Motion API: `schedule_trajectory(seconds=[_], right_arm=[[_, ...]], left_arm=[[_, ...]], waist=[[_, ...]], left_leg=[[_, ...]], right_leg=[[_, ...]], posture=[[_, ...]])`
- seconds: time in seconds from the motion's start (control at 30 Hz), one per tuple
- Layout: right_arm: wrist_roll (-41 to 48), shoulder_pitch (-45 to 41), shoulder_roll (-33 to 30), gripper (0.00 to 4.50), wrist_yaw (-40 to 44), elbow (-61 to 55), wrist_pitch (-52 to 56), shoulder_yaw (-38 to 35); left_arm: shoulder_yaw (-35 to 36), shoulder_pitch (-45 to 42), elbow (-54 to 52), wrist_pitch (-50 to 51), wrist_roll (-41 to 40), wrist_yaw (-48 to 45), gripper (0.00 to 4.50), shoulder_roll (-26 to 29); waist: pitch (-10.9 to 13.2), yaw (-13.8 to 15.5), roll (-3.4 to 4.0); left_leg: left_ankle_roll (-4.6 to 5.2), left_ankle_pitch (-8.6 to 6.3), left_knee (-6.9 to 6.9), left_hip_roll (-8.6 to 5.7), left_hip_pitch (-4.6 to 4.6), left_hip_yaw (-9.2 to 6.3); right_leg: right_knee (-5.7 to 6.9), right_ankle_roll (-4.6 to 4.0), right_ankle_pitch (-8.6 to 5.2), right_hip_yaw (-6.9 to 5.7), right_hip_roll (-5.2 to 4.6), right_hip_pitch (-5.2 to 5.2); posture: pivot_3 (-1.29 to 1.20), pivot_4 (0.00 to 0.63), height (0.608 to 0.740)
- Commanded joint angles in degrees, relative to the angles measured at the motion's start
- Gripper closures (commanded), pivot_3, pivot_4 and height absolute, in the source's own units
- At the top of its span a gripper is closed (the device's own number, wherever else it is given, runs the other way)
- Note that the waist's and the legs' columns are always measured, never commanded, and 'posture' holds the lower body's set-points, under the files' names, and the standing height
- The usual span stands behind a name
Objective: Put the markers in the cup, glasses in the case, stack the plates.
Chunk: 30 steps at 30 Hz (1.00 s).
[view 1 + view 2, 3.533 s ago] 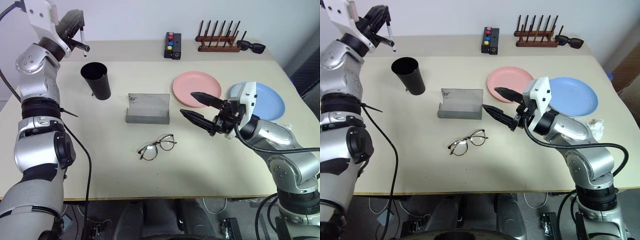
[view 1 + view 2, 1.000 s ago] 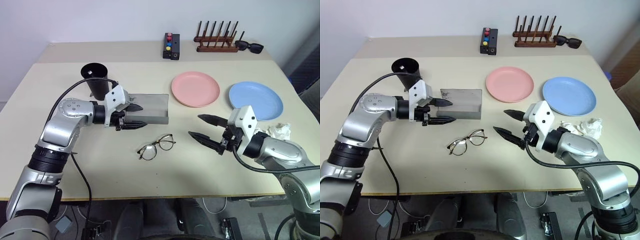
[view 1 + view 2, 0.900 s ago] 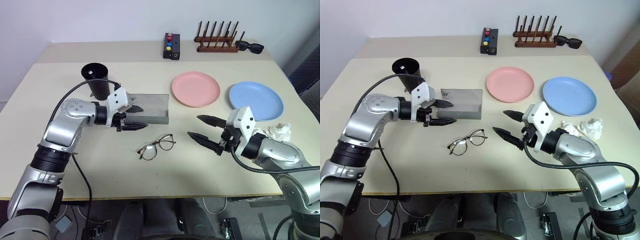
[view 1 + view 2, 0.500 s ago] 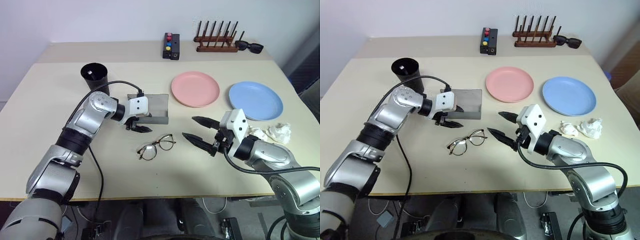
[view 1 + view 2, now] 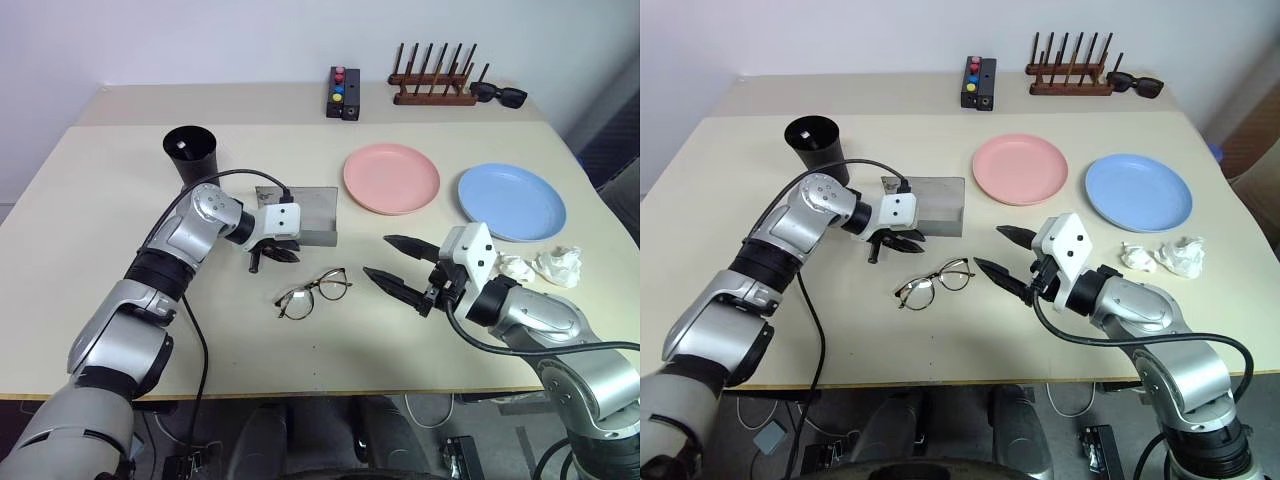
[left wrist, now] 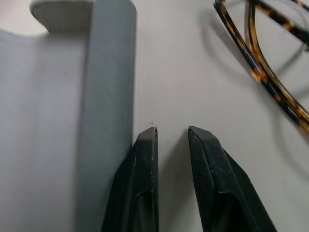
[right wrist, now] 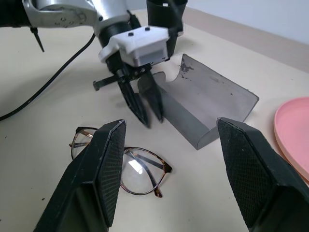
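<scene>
The left claw hung point-down just beside the near edge of the open grey case, its two black fingers drawn nearly together with only a slim gap and nothing between them. One finger lay against the case's front wall. The glasses lay lenses-up on the bench, a little nearer the robot than the case and apart from both claws.

The step in hand looked to be the glasses-into-case one. To do it well, the left claw would probably need to part its fingers again and come down over one thin part of the frame — the bridge or a rim — rather than a lens, since wire this fine could slide or bend under a hard pinch. The case was light and open (its lid stood up at the back), so a nudge could shove it; keeping clear of its wall seemed wise.

The right claw waited spread wide and empty, just right of the glasses.

The black cup stood at the left rear; the pink plate and blue plate sat side by side, not yet stacked. The bench was pale and matte — beyond it a plain white wall, with a wooden rack, sunglasses, a button box and crumpled paper.
</scene>
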Motion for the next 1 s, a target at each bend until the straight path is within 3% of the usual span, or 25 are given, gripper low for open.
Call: schedule_trajectory(seconds=[0.03, 0.1, 0.57, 0.67, 0.77, 0.9, 1.0], right_arm=[[0.0, -0.5, 0.1, 1.46, 0.1, -1.9, -1.1, -0.7], [0.0, -0.7, 0.2, 1.46, 0.2, -1.6, -1.2, -0.5], [-0.4, -1.5, 0.4, 1.46, 0.9, -0.7, -1.5, 0.2], [-0.5, -1.4, 0.5, 1.46, 1.0, -0.8, -1.5, 0.4], [-0.8, -1.3, 0.7, 1.46, 0.9, -0.9, -1.6, 0.6], [-1.3, -0.9, 1.3, 1.46, 0.6, -1.0, -2.0, 0.9], [-1.8, -0.6, 1.8, 1.46, 0.4, -0.9, -2.3, 1.2]], left_arm=[[1.3, 0.4, -0.8, 0.5, -0.1, -1.8, 3.9, 1.2], [1.6, 0.7, -1.2, 1.3, -0.4, -1.9, 4.44, 1.2], [4.7, 2.3, -4.0, 4.2, -2.1, -1.6, 4.44, 1.2], [8.4, 1.7, -4.5, 7.0, -6.2, -1.3, 4.44, -0.2], [10.8, 1.5, -6.3, 10.1, -9.0, -2.5, 3.57, 0.5], [12.0, -0.7, -3.1, 6.9, -7.0, 2.1, 1.67, 1.0], [11.3, -2.3, 0.4, 3.0, -5.5, 3.2, 1.67, 1.3]], waist=[[0.0, 0.0, 0.0], [0.0, -0.1, 0.0], [0.0, 0.0, 0.0], [0.0, 0.0, 0.0], [0.0, 0.0, -0.01], [0.0, 0.0, -0.01], [0.0, 0.1, -0.02]], left_leg=[[0.0, 0.0, 0.02, 0.0, 0.0, 0.0], [0.0, 0.0, 0.04, 0.0, -0.01, 0.0], [0.01, -0.01, 0.38, 0.0, -0.04, -0.01], [0.01, -0.01, 0.39, 0.0, -0.05, -0.02], [0.02, -0.01, 0.42, 0.0, -0.07, -0.03], [0.01, -0.01, 0.43, 0.01, -0.07, -0.08], [0.02, -0.01, 0.44, 0.0, -0.07, -0.06]], right_leg=[[0.01, 0.0, 0.0, 0.0, 0.0, 0.0], [0.02, 0.0, 0.0, 0.0, 0.0, 0.0], [0.28, 0.0, 0.0, -0.01, 0.01, 0.01], [0.28, 0.0, 0.0, -0.01, 0.01, 0.0], [0.29, 0.0, 0.0, -0.02, 0.0, 0.0], [0.29, 0.0, 0.0, -0.02, 0.0, 0.0], [0.29, 0.0, 0.0, -0.04, 0.01, 0.0]], posture=[[0.0, 0.15, 0.735], [0.0, 0.15, 0.735], [0.0, 0.15, 0.735], [0.0, 0.15, 0.735], [0.0, 0.15, 0.735], [0.0, 0.15, 0.735], [0.0, 0.15, 0.735]])
